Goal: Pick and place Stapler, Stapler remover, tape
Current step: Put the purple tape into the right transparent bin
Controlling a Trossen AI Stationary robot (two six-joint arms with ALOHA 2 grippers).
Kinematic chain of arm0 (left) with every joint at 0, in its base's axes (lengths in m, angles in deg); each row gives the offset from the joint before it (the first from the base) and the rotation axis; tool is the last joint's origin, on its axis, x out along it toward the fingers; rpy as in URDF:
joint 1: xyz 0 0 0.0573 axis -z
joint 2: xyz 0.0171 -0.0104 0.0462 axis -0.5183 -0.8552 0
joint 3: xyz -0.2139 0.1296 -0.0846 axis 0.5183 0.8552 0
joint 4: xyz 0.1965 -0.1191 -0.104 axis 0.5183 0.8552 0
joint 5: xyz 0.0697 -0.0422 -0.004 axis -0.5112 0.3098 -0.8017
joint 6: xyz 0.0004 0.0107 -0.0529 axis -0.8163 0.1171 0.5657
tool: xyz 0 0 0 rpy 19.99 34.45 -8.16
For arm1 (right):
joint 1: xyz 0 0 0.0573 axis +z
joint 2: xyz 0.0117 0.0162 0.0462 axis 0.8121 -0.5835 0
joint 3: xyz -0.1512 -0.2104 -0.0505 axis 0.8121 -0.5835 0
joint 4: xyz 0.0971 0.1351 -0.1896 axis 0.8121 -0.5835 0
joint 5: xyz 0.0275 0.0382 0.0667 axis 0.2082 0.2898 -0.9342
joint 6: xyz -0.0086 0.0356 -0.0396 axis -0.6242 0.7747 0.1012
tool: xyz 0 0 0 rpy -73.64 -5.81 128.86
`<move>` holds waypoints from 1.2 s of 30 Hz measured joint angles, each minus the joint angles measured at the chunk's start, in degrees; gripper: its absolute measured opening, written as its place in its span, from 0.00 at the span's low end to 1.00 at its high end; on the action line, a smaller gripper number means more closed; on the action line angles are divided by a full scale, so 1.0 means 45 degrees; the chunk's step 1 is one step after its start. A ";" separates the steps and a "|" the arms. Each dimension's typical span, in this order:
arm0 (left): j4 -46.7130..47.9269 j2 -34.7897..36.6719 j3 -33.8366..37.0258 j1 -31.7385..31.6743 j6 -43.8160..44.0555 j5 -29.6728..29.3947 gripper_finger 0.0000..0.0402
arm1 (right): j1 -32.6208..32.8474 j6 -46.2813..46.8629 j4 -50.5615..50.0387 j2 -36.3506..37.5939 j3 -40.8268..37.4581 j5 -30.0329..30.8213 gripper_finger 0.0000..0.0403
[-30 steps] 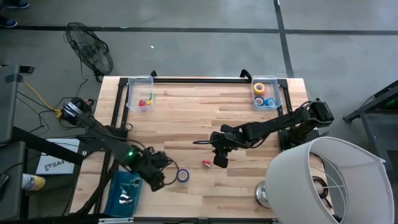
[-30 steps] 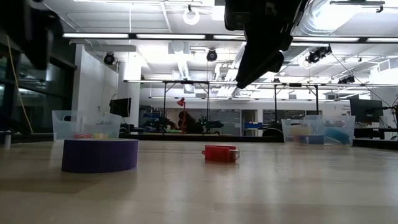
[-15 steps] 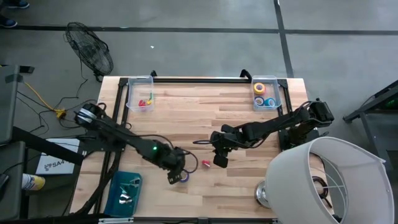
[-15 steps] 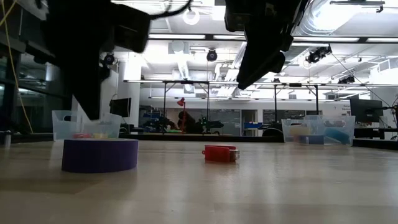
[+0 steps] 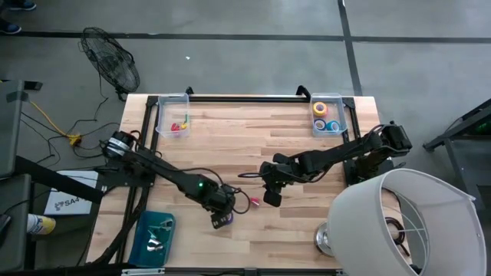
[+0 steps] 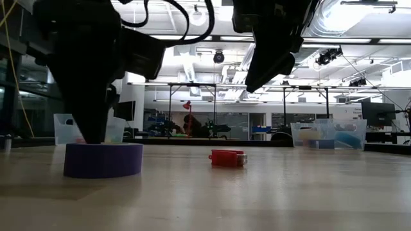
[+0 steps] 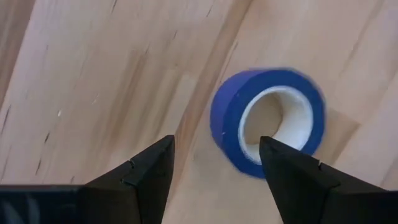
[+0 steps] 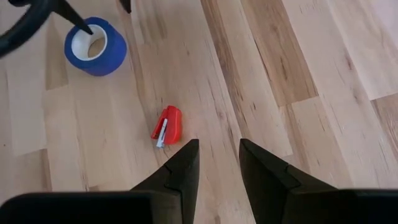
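Left gripper is low over the blue tape roll, jaws spread wide, one finger poking down into the roll's pale centre; the roll lies flat on the wooden table, near the front edge, left of centre. Just to its right sits the little red stapler, on its own. Right gripper hangs above the table right of the stapler, jaws parted and empty. Far right corner: a clear bin with more tape rolls; far left, another bin holds small coloured pieces
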 joint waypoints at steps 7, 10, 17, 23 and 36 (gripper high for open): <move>-0.0200 -0.0512 -0.0024 -0.0012 -0.0090 0.0200 0.57 | -0.0002 0.0000 0.0005 0.0000 0.0000 0.0000 0.26; -0.0339 -0.0683 -0.0032 -0.0005 -0.0276 0.0365 0.57 | -0.0005 -0.0009 0.0019 0.0000 0.0000 0.0005 0.26; -0.0153 -0.0760 -0.0061 -0.0007 -0.0313 0.0329 0.46 | 0.0024 -0.0001 -0.0128 -0.0005 0.0005 -0.0044 0.26; 0.0079 -0.0770 -0.0046 -0.0024 -0.0309 0.0234 0.24 | 0.0024 0.0032 -0.0150 -0.0005 0.0005 -0.0084 0.26; 0.0107 -0.0517 0.0000 -0.0005 -0.0938 -0.0033 0.09 | 0.0024 0.0007 -0.0172 -0.0005 0.0005 -0.0092 0.26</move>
